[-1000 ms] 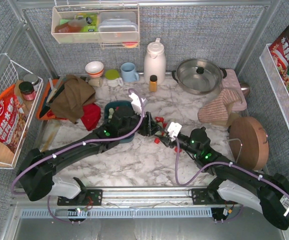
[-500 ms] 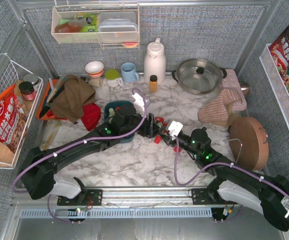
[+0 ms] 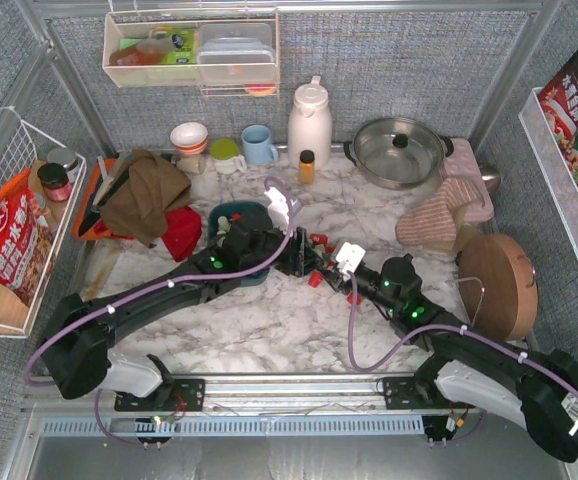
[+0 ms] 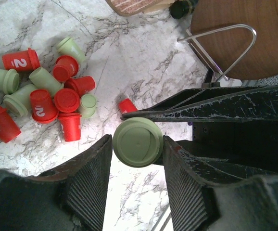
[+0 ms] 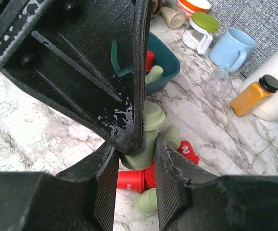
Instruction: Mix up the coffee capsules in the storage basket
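Marble tabletop (image 3: 269, 330) spreads under both arms. Above it, the right gripper (image 5: 135, 153) pinches one mint green capsule and the left gripper (image 4: 137, 144) is closing on it. Just beyond, loose red and green coffee capsules (image 4: 57, 98) lie heaped; farther back, the storage basket (image 5: 170, 67) holds a few.

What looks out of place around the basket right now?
Most coffee capsules lie loose on the marble table, in a red-and-green heap outside the storage basket, several tipped on their sides. Only a couple show inside the basket. The left gripper is closing on the same green capsule the right gripper holds.
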